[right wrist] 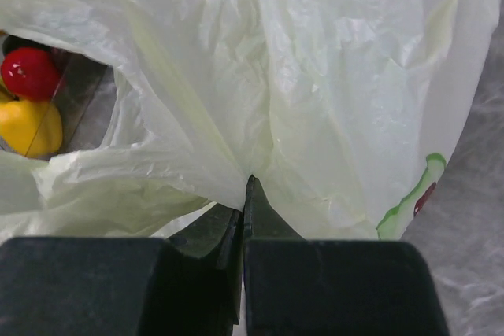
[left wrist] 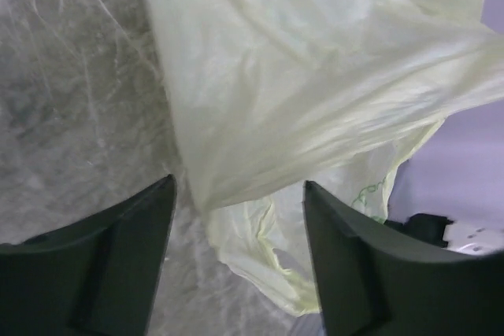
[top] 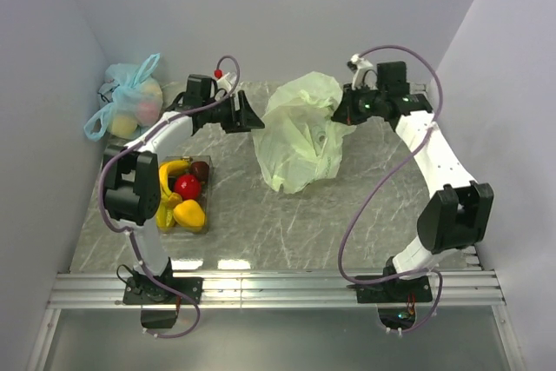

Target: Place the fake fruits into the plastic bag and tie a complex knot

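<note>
Grey marbled tabletop (top: 287, 223), pale walls all round. The right gripper (right wrist: 246, 188) has its jaws pinched on a fold of the plastic bag (top: 300, 132), holding it bunched up at centre frame. The left gripper (left wrist: 236, 194) gapes wide and empty, just beside the bag's left edge. I'd say it should bite the opposite rim and draw gently away, so the mouth opens without tearing. The fake fruits (top: 187, 186) sit in a clear tray (top: 208, 195) at lower left, well apart from the bag.
</note>
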`<action>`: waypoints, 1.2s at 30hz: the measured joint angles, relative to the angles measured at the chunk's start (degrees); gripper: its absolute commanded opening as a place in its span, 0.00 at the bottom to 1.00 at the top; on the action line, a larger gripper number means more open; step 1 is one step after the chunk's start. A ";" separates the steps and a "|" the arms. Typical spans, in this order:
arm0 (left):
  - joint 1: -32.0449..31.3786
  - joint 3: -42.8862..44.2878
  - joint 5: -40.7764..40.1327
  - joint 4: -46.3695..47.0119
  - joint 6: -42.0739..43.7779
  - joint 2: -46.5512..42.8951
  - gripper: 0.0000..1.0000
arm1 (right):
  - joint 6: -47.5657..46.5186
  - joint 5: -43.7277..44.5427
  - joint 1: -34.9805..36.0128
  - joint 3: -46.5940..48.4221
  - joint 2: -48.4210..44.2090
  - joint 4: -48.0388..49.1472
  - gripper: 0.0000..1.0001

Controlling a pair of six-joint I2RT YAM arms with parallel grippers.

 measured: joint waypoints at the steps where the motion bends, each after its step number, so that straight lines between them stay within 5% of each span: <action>1: 0.00 0.26 -0.24 -0.94 1.70 -0.20 0.79 | 0.66 1.33 1.03 0.85 0.98 -1.27 0.00; 8: 2.95 0.44 -4.13 -12.46 16.41 -10.64 0.87 | 5.64 6.58 3.98 2.16 3.85 -4.81 0.00; 14: 13.51 0.24 -7.96 -25.03 26.53 -24.63 0.87 | 8.35 7.32 5.09 2.16 3.85 -4.68 0.00; 21: 18.95 -7.50 -22.12 -38.45 34.03 -35.43 0.92 | 9.86 7.52 6.86 0.96 3.61 -4.61 0.00; 24: 19.80 -9.46 -27.30 -42.58 34.53 -36.00 0.99 | 10.51 7.58 7.06 0.07 3.41 -4.39 0.00; 36: 20.81 -11.21 -41.13 -43.56 30.08 -27.36 0.99 | 11.82 7.48 7.32 -0.17 3.32 -2.97 0.00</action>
